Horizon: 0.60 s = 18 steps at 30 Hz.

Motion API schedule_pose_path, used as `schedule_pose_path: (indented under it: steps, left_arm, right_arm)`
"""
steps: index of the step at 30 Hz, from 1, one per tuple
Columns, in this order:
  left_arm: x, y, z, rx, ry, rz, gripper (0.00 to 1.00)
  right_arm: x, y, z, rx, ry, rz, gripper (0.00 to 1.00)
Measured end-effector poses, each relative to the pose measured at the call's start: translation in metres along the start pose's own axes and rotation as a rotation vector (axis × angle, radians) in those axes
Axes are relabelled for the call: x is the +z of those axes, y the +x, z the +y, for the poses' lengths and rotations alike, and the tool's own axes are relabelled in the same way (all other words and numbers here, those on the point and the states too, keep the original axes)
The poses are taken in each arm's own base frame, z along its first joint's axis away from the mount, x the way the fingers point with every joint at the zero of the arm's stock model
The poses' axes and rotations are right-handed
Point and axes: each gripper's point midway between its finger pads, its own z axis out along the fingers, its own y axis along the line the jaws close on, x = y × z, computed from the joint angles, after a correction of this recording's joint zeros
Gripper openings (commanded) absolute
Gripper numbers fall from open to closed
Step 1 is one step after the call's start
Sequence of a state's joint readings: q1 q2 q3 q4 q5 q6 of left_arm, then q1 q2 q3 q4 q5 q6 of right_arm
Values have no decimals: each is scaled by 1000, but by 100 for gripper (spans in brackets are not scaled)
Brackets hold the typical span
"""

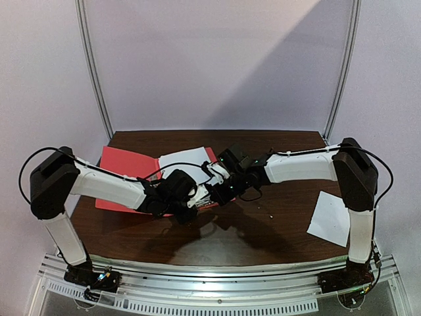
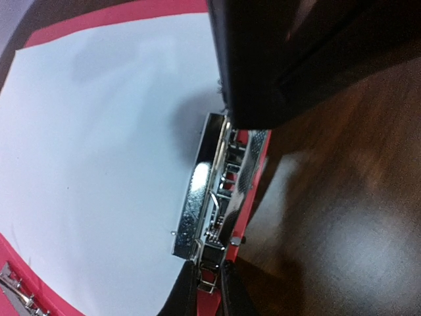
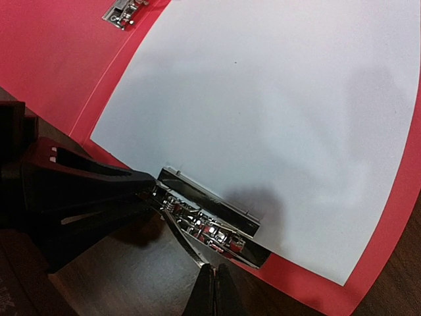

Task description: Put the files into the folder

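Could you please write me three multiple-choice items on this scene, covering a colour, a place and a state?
1. The thin flat card folder is: A. blue; B. red; C. green.
2. The white paper sheet outside the folder lies: A. beside the right arm's base; B. beside the left arm's base; C. across the left arm.
3. The folder is: A. closed; B. standing upright; C. open flat.
Key: 1 B, red in every view. 2 A, on the dark wooden table at the right. 3 C, both halves spread, another white sheet on the right half.
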<state>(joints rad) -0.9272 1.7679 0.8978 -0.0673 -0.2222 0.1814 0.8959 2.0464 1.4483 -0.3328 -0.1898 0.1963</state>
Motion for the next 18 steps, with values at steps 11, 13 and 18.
schedule_pose_path:
  steps: [11,13,18]
  left_arm:
    - [-8,3,-17,-15,39,19,0]
    - [-9,3,-20,-24,41,21,0]
    - [-11,4,-23,-47,47,25,0]
  right_arm:
    - [-4,16,7,-22,-36,30,0]
    - [-4,16,7,-23,-41,31,0]
    - [-4,16,7,-29,-51,33,0]
